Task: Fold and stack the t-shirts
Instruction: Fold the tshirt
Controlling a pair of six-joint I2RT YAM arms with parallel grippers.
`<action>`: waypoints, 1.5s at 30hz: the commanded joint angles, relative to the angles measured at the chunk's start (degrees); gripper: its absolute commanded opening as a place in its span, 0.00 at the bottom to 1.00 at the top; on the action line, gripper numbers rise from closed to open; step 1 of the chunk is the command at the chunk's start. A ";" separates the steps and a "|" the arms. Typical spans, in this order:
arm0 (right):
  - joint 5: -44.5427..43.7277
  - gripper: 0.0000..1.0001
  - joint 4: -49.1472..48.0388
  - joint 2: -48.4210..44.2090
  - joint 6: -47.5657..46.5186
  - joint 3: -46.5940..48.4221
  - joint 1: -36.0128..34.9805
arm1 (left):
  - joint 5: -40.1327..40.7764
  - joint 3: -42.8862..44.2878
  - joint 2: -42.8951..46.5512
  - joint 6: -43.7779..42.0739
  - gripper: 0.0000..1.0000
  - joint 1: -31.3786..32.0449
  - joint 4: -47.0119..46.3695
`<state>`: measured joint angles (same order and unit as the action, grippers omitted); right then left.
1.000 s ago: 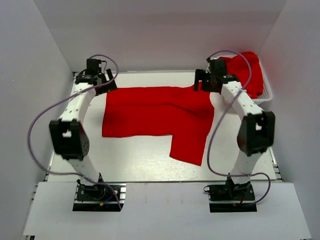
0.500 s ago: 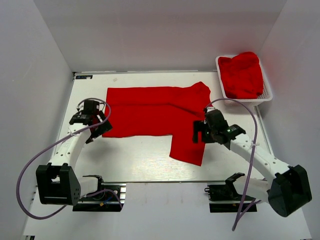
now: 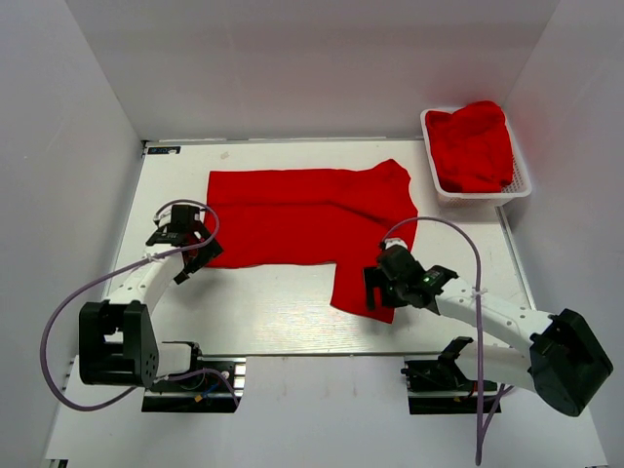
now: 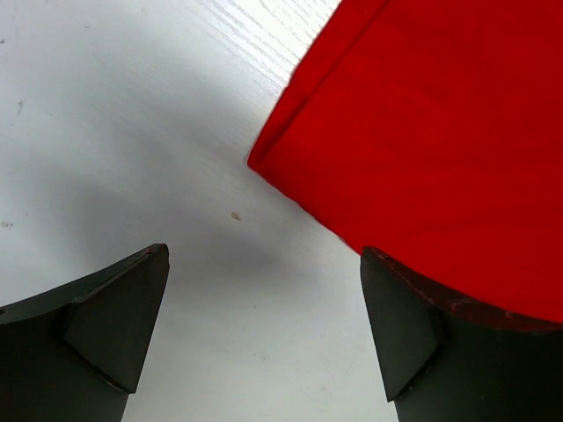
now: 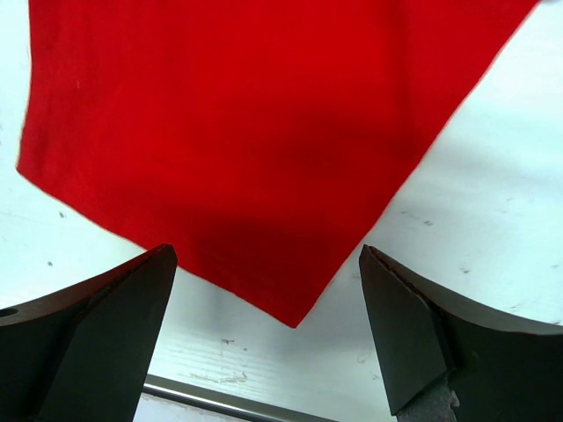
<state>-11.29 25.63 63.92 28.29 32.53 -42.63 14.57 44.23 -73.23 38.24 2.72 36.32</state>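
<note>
A red t-shirt point(image 3: 302, 214) lies spread flat on the white table, with one part hanging down toward the front at the right point(image 3: 366, 283). My left gripper point(image 3: 187, 255) is open and empty just off the shirt's near left corner point(image 4: 259, 163). My right gripper point(image 3: 382, 297) is open and empty over the shirt's near right corner point(image 5: 295, 321). More red t-shirts point(image 3: 473, 146) are heaped in the basket at the back right.
A white mesh basket point(image 3: 480, 196) stands at the table's back right corner. The table's metal front edge point(image 5: 229, 397) lies just below the right gripper. White walls close in the left, back and right sides.
Both arms have come down from the back of the table to the shirt's near corners. The left gripper moved well forward, closer to the left corner; the right moved even farther forward.
</note>
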 commanded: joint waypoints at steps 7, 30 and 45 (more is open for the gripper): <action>-6.02 0.90 0.30 -1.69 5.10 -2.03 -5.18 | 2.04 -2.30 -4.11 0.43 0.90 -0.70 -9.32; -6.81 0.90 5.48 -2.22 9.06 -1.86 -7.11 | -2.09 -7.05 -13.53 -0.88 0.00 -1.75 -21.20; -6.73 0.78 0.92 4.55 13.71 -2.21 -8.96 | -1.56 -10.92 -1.83 -2.03 0.00 -1.23 -18.74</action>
<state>-18.09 28.49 67.61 38.20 30.92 -51.03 13.10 33.65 -76.99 36.99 1.26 15.86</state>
